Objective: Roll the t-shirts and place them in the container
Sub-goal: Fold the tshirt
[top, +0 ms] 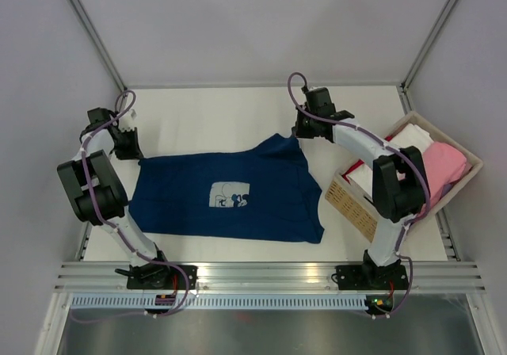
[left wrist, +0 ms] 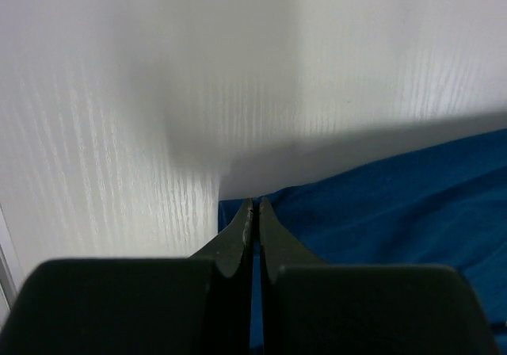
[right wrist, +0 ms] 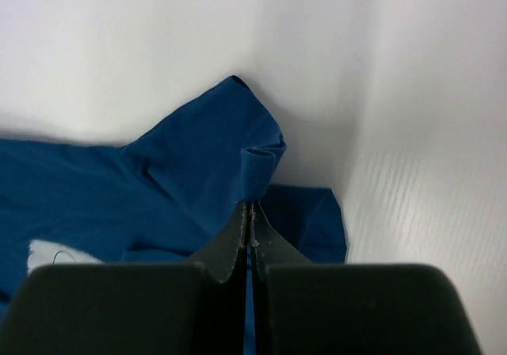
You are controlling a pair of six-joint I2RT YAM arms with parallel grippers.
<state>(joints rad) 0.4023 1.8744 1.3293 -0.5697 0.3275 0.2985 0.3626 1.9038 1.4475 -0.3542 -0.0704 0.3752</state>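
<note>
- Spreading under everything, the white table (top: 206, 113) has both arm bases at its near edge.
- Navy t-shirt (top: 182, 196) lies flat mid-table between the 2 arms, its far right part drawn up into a peak.
- Wicker basket (top: 352, 204) stands at the right edge, near the shirt's right side. The right arm crosses above it and hides part of its load.
- White bundle (top: 412, 139) and pink bundle (top: 444, 165) sit inside that basket.
- Right gripper (right wrist: 250, 206) is clamped on a raised fold of the shirt. Only the right wrist view shows the small curl of cloth above the fingertips.
- Left gripper (left wrist: 253, 206) is pinched together on the shirt's far left corner. The left wrist view shows blue in the slit, which the top view cannot.
- Chest print (top: 229, 194) shows whole from the top view, but only as a pale scrap in the right wrist view.
</note>
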